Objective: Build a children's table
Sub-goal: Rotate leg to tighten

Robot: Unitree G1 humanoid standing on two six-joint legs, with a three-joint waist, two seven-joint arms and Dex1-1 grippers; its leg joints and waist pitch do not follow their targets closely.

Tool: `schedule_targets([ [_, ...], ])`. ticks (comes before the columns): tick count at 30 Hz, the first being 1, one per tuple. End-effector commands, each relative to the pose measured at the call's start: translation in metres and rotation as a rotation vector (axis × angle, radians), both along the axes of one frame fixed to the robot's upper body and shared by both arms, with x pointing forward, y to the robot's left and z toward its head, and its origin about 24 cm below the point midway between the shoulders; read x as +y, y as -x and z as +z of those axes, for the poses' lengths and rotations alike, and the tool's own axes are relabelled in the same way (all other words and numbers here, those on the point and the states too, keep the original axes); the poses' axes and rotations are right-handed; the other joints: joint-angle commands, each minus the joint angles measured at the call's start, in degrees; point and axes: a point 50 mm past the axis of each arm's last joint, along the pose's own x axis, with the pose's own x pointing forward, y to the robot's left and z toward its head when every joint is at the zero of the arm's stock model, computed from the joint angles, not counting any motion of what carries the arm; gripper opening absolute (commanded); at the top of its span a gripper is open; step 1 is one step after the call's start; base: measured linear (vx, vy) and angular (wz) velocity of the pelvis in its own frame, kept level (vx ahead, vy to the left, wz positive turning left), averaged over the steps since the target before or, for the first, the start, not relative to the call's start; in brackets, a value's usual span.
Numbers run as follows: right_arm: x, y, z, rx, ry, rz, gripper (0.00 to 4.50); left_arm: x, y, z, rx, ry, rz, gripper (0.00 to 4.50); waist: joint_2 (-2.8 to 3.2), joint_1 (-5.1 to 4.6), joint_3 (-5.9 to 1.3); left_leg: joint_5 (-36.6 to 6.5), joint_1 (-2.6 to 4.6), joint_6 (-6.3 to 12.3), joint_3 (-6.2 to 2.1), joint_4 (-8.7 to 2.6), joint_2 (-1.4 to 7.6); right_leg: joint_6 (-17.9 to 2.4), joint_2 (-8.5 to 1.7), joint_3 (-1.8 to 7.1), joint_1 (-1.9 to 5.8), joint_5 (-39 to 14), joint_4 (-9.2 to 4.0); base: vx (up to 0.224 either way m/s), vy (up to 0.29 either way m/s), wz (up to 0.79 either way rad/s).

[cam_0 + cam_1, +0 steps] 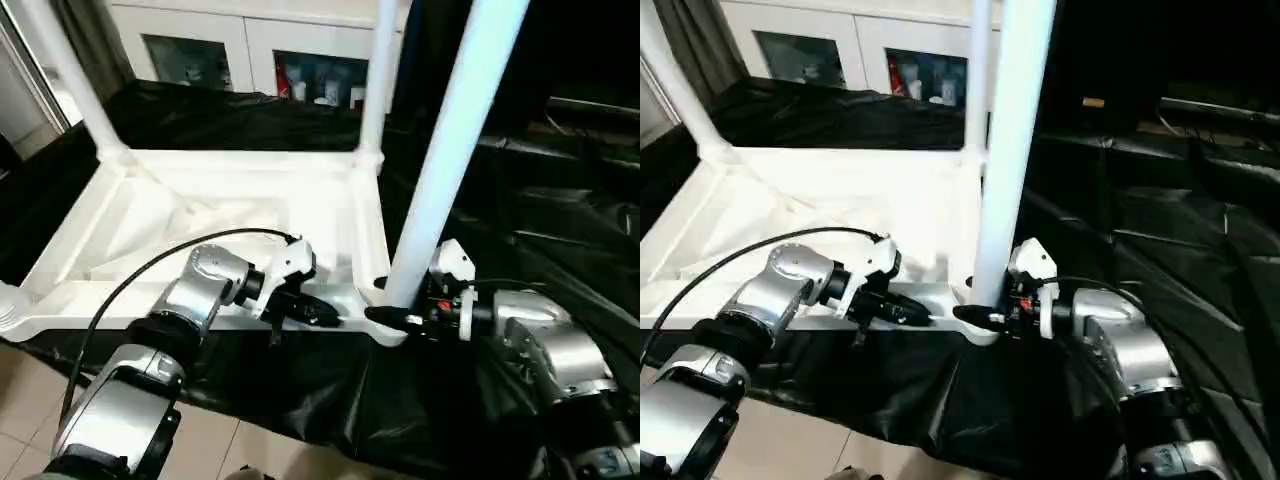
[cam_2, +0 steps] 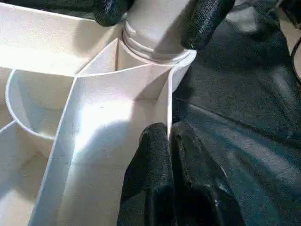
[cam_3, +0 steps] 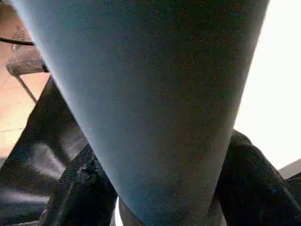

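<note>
Black sheet (image 1: pixel 560 220), white glass-fronted cabinet (image 1: pixel 250 50) behind.

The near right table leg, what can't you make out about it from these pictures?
- Near right leg: its upper end is cut off by the top edge of both eye views.
- How deep it sits in the corner socket: the socket wall hides its end in the left wrist view.
- Right gripper: the leg covers its far finger in the eye views.

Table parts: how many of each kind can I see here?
top: 1
legs, standing upright: 4
Total: 5
</note>
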Motion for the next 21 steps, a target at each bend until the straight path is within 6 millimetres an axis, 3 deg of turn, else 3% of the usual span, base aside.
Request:
schedule_targets([
  [1,0.008,0.009,-0.011,0.067,0.007,0.058,2.32,-0.001,0.002,-0.003,0.006,0.010,0.020,0.00,-0.78,-0.03,-3.03,-8.4,0.58,4.80,-0.77,-3.26,2.71,-16.0,-3.15,2.01,2.50,-3.8,-2.64,0.000,0.000,0.00],
  [4,0.009,0.008,-0.011,0.066,0.005,0.044,2.23,-0.001,0.001,-0.004,0.000,0.006,0.033,0.00,-0.72,-0.05,-3.11,-8.1,0.53,4.78,-0.81,-3.19,2.63,-16.0,-3.09,1.98,2.58,-3.0,-2.54,0.000,0.000,0.00],
  [7,0.010,0.001,-0.017,0.049,0.020,-0.081,2.18,-0.007,-0.007,-0.003,-0.046,0.007,0.125,0.00,-0.74,-0.09,-3.00,-8.5,0.45,4.51,-0.86,-3.25,2.63,-15.8,-3.17,1.97,2.47,-4.1,-2.68,0.000,0.000,0.00],
  [8,0.011,-0.002,-0.022,0.047,0.031,-0.147,2.15,-0.009,-0.010,-0.003,-0.059,0.008,0.159,0.00,-1.11,-0.31,-2.76,-10.4,0.44,3.55,-0.94,-3.35,2.44,-14.7,-3.25,2.01,2.37,-8.3,-3.12,0.000,0.000,0.00],
  [13,0.021,-0.008,-0.037,0.072,0.028,-0.380,2.06,-0.019,-0.021,-0.002,-0.122,-0.005,0.307,0.00,-1.03,-1.19,-2.05,-18.6,1.20,-0.39,-1.50,-4.16,2.29,-10.4,-3.29,2.18,1.48,-24.0,-4.75,0.000,0.000,0.00],
  [19,0.046,-0.022,-0.050,0.129,-0.010,-0.748,2.01,-0.053,-0.029,0.000,-0.156,0.019,0.471,0.00,-0.86,-2.33,-2.00,-22.1,1.22,-1.59,-1.99,-4.59,2.14,-8.5,-3.33,2.16,1.02,-27.3,-5.39,0.000,0.000,0.00],
  [21,0.054,-0.023,-0.050,0.131,-0.015,-0.775,2.01,-0.060,-0.027,-0.001,-0.153,0.026,0.464,0.00,-0.67,-2.56,-2.06,-22.9,1.22,-1.94,-2.23,-4.83,2.16,-7.9,-3.25,1.92,1.13,-27.1,-5.55,0.000,0.000,0.00],
])
